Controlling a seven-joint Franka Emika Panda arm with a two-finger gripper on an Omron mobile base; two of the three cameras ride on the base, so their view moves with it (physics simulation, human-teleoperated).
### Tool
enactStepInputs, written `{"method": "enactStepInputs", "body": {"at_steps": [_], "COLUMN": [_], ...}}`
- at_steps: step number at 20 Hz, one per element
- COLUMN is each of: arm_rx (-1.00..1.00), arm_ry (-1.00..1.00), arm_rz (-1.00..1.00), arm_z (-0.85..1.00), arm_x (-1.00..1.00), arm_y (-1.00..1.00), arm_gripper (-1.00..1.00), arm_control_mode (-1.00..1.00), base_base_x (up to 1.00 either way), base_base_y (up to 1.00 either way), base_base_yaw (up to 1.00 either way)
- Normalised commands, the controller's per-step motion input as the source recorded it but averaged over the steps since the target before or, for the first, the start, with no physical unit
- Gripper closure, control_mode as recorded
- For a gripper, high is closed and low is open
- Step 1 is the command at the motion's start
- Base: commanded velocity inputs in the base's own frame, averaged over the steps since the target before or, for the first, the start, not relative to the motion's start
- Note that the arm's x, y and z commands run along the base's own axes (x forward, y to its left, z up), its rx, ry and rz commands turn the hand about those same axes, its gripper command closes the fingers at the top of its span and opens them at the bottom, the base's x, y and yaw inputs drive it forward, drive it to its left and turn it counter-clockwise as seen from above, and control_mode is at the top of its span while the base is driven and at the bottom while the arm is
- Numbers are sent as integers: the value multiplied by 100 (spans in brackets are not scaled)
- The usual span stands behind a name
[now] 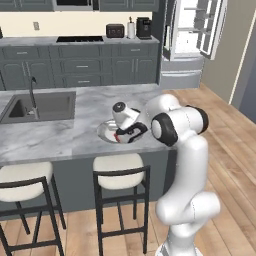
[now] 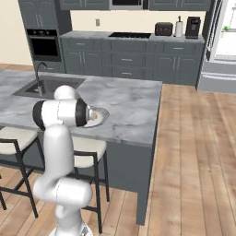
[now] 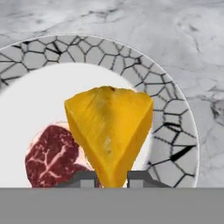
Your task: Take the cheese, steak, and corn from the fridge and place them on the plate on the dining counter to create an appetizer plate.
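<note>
Orange-yellow cheese clamped in gripper, hanging over plate on marble counter. Steak already on plate. Cheese drop pending; corn apparently waiting in open fridge.
</note>
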Motion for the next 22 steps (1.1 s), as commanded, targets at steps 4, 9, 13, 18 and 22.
{"method": "enactStepInputs", "body": {"at_steps": [4,9,13,18,22], "arm_rx": [0,0,0,0,0], "arm_ry": [3,0,0,0,-3], "arm_rz": [0,0,-1,-5,-9], "arm_z": [0,11,60,73,84], "arm_x": [28,23,-47,-100,-100], "arm_y": [1,0,0,-19,-53], "arm_gripper": [-100,-100,-100,-100,-100], "arm_control_mode": [-100,-100,-100,-100,-100], "base_base_x": [0,0,0,0,0], "base_base_y": [0,0,0,0,0], "base_base_yaw": [0,0,0,0,0]}}
